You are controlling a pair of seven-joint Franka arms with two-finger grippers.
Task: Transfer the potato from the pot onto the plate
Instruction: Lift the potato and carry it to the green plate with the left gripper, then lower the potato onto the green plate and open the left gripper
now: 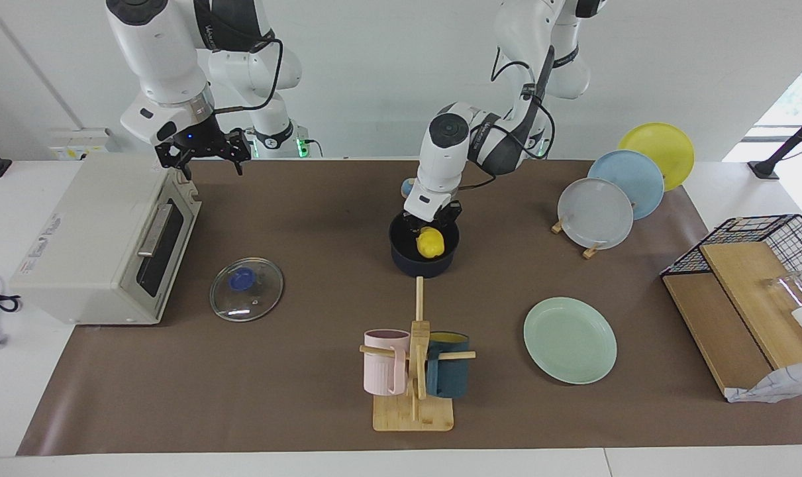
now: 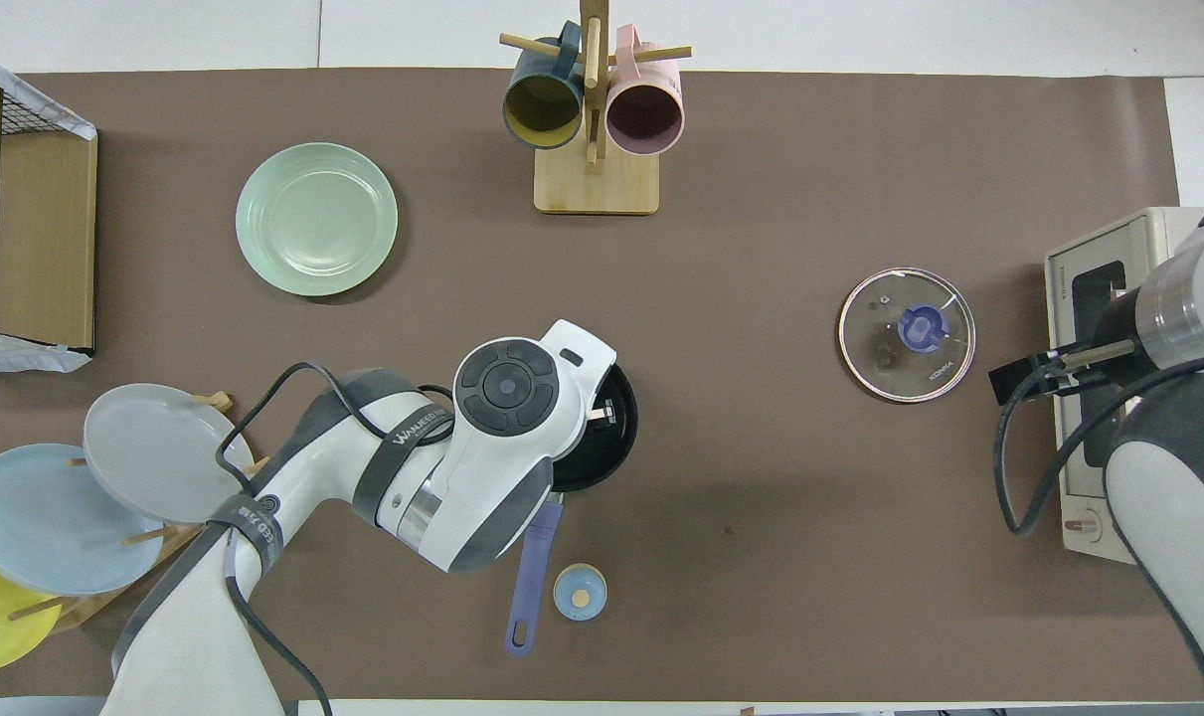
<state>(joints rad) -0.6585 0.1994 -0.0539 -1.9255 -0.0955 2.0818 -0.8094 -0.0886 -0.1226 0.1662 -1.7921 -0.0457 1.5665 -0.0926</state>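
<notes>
Over the pot: left gripper point(image 1: 431, 228), its arm reaching in from the left arm's end of the table, forearm sloping down, wrist bent so the hand points steeply down into the pot's mouth.
Left fingers: closed on the potato point(image 1: 430, 243), one dark finger at each side of its upper part.
Potato: bright yellow and lumpy, within the pot's rim in the facing view; whether it touches the pot's floor cannot be told. From overhead it is hidden under the left wrist.
Pot point(image 1: 423, 257): dark navy, near the middle of the mat, its blue handle point(image 2: 529, 581) pointing toward the robots.
Plate point(image 1: 570, 340): pale mint green, flat on the mat, farther from the robots than the pot and toward the left arm's end, well apart from the pot.
Right gripper point(image 1: 203, 151): waiting in the air, well apart from the pot, over the toaster oven point(image 1: 102, 239) at the right arm's end; its fingers are spread and hold nothing.
Glass lid point(image 1: 246, 289): on the mat, between the pot and the toaster oven, a little farther from the robots than the pot.
Mug rack point(image 1: 414, 374): farther from the robots than the pot, in line with it, bearing a pink and a teal mug.
</notes>
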